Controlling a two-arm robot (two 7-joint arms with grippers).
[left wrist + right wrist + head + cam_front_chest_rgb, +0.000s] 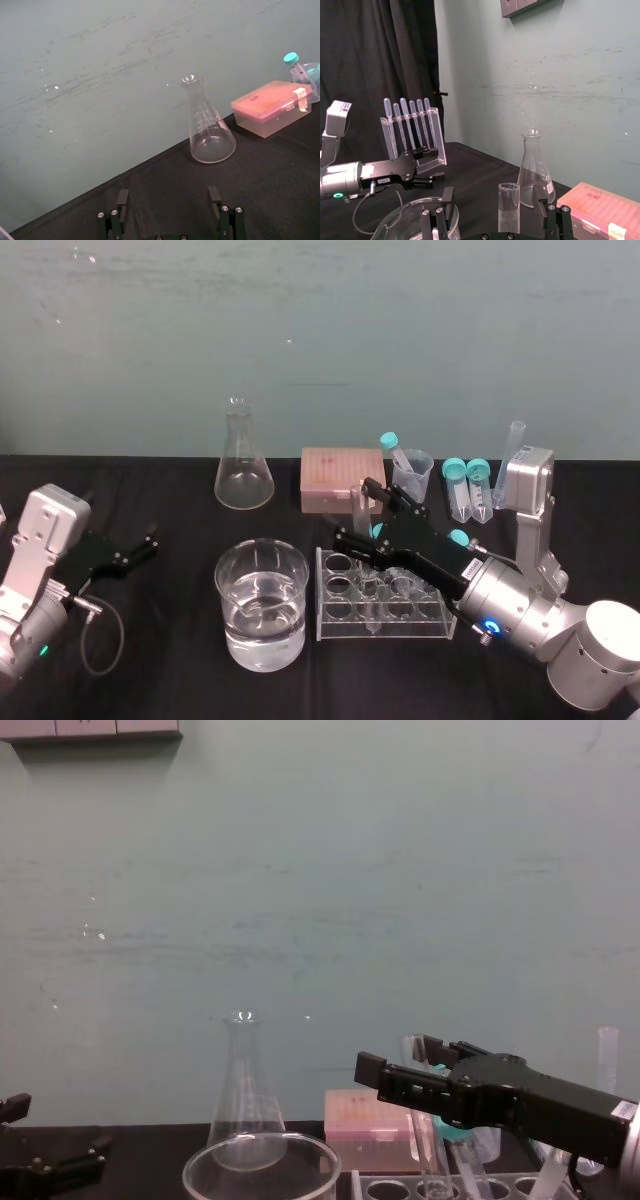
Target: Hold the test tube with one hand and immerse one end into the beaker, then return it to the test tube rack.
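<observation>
Right gripper (360, 512) fingers spread wide around the test tube (509, 209), seemingly not touching it, over the test tube rack (380, 632); left gripper (168, 196) parked, fingers apart

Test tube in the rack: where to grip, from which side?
Grip the test tube just below its open mouth, above the test tube rack: it stands near upright, lower part in a hole. Come level from the robot's side; the open right gripper brackets it.

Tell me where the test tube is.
Head view, right of centre: the test tube stands in the test tube rack, between the jaws of the open right gripper.
</observation>
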